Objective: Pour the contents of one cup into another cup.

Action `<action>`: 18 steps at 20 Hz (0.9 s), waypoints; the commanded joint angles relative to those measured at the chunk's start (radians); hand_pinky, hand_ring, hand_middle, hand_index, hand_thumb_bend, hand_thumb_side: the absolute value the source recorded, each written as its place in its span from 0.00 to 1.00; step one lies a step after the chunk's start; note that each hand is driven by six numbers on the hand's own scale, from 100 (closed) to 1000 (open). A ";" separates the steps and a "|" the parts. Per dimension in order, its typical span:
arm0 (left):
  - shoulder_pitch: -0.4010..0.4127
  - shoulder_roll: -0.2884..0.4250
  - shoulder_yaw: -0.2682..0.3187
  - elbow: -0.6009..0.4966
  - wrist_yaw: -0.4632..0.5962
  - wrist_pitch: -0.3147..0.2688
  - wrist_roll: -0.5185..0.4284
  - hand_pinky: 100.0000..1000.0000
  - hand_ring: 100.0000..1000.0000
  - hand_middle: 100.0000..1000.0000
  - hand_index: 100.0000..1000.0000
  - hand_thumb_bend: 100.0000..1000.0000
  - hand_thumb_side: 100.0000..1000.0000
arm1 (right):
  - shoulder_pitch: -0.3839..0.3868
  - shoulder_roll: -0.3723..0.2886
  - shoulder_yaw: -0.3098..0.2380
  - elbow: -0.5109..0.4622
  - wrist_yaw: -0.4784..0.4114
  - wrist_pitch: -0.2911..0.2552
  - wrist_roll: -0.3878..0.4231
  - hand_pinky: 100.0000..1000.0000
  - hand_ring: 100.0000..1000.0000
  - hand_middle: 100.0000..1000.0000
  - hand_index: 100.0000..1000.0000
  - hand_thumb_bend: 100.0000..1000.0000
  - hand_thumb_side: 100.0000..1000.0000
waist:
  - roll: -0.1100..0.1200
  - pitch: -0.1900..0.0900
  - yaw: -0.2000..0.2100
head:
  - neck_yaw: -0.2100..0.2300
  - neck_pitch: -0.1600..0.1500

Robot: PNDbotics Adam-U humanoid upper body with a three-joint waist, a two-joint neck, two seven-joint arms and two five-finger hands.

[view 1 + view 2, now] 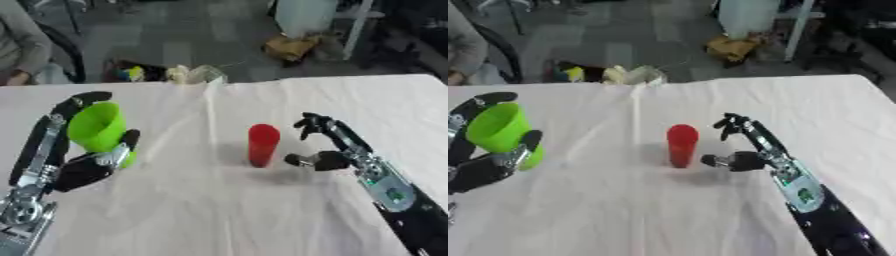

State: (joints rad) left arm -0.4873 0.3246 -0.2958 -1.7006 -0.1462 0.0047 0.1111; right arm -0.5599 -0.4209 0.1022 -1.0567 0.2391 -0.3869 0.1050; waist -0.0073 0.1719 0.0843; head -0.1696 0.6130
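Green cup (96, 127) gripped in left hand (83, 167) | right hand (328, 145) open beside red cup (262, 144)

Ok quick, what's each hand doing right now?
Left hand: shut on the green cup, lifted and tilted.
Right hand: open beside the red cup, not touching it.
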 commanded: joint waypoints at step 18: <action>-0.034 -0.009 -0.015 -0.026 0.008 -0.003 -0.027 0.39 0.11 0.27 0.77 0.00 0.15 | -0.126 0.053 0.021 0.137 0.082 -0.060 0.034 0.80 1.00 0.44 0.72 0.72 0.36 | 0.007 -0.005 0.035 | -0.039 -0.021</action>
State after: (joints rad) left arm -0.5031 0.3075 -0.3106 -1.7056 -0.1408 0.0023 0.0886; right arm -0.6634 -0.3555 0.1244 -0.9136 0.3130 -0.4409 0.1360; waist -0.0022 0.1794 0.1186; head -0.2048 0.6038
